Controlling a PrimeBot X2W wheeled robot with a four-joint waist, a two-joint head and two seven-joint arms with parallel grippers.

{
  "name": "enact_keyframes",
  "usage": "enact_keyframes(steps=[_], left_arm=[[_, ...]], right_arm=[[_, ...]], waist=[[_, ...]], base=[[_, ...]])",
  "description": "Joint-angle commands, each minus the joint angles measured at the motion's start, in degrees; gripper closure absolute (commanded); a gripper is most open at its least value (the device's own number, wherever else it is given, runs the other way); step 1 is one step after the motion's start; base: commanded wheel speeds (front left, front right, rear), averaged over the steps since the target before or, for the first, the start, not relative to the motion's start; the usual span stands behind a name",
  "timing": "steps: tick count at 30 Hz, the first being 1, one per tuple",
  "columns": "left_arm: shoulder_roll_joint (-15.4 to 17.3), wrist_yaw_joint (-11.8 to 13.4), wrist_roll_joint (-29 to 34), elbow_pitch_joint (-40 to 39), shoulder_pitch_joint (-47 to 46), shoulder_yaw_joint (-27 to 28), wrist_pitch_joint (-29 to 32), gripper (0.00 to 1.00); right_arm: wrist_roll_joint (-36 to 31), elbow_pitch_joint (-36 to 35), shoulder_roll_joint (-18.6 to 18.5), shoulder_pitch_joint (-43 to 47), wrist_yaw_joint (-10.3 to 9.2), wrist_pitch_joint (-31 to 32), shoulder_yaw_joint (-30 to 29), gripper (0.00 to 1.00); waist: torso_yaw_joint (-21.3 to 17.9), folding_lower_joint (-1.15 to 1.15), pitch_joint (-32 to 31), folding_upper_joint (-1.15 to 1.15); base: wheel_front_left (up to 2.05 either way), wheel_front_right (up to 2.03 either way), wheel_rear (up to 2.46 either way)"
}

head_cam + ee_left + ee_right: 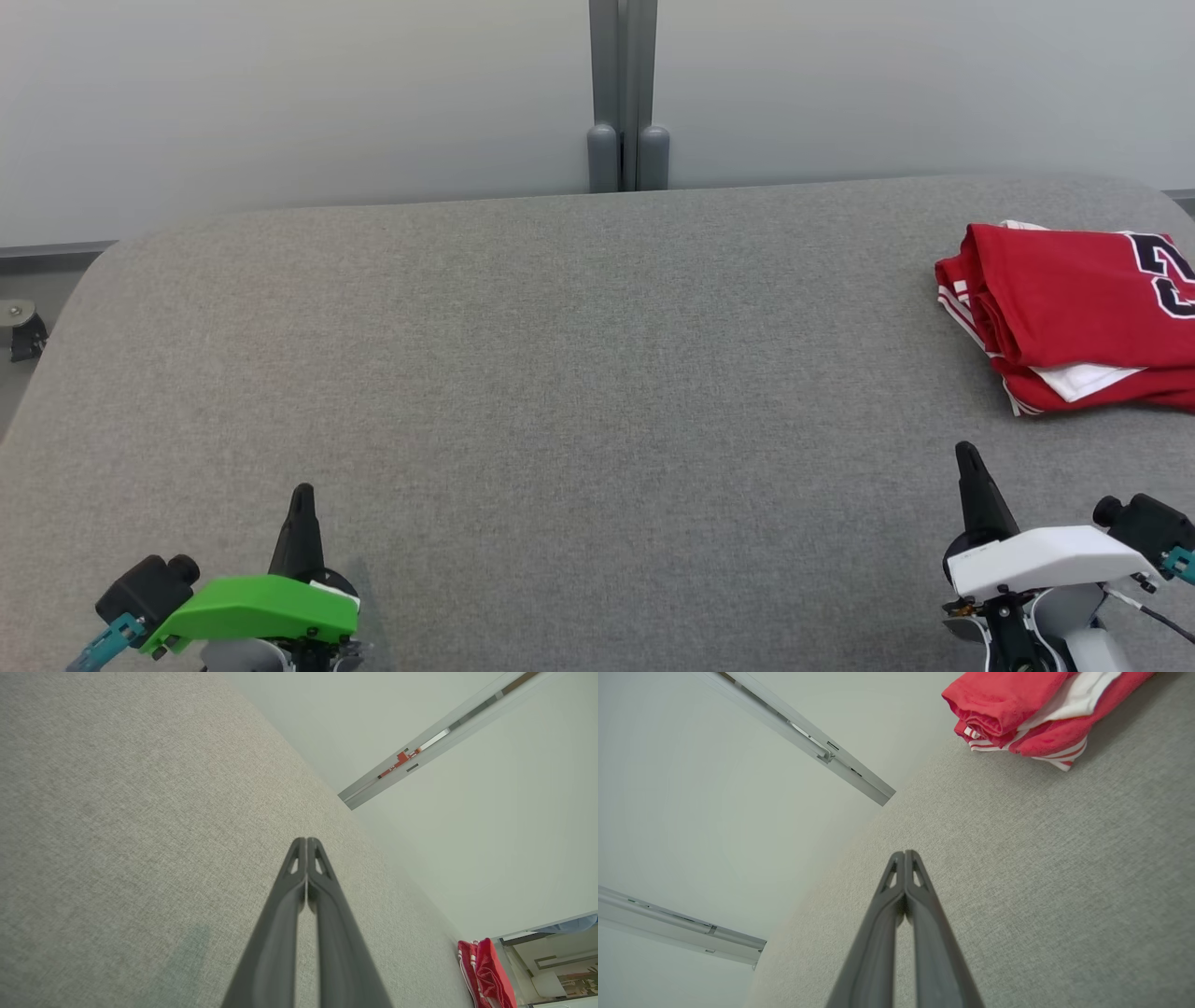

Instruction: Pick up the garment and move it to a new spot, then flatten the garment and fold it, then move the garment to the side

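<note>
Working the rig from a distance, I am finding only one marking worth reporting: a large dark numeral (1167, 275), edged in white, is showing on the red garment (1055, 299) lying at the far right. The edge of the head view is cutting the figure off, so I am not managing to read which digit it is. In the left wrist view, a small red tag (402, 759) on the wall rail (448, 732) is appearing too tiny to read.

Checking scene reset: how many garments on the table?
1. The folded red jersey lies far right on the table, ahead of the right pincer, apart from it. The head view's edge cuts it off, so more could lie beyond.
</note>
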Motion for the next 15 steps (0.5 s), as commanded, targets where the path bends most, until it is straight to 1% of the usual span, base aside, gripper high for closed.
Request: enact_keyframes(steps=[1,15], left_arm=[[0.18,-0.47,-1.69,-0.88,-1.80,0.57,0.39,1.00],[0.20,-1.59,-10.18,-1.69,-2.28,2.41,2.83,1.00]], right_arm=[[1.93,-0.99,-0.29,-1.68,0.00,0.44,-0.30,1.00],[11.12,-1.46,-0.35,-2.25,0.01,2.87,-0.94,1.00]], waist=[[-0.04,0.00,0.01,0.00],[-0.38,0.00,0.10,0.00]], base=[[0.00,0.00,0.00],[0.00,0.00,0.00]])
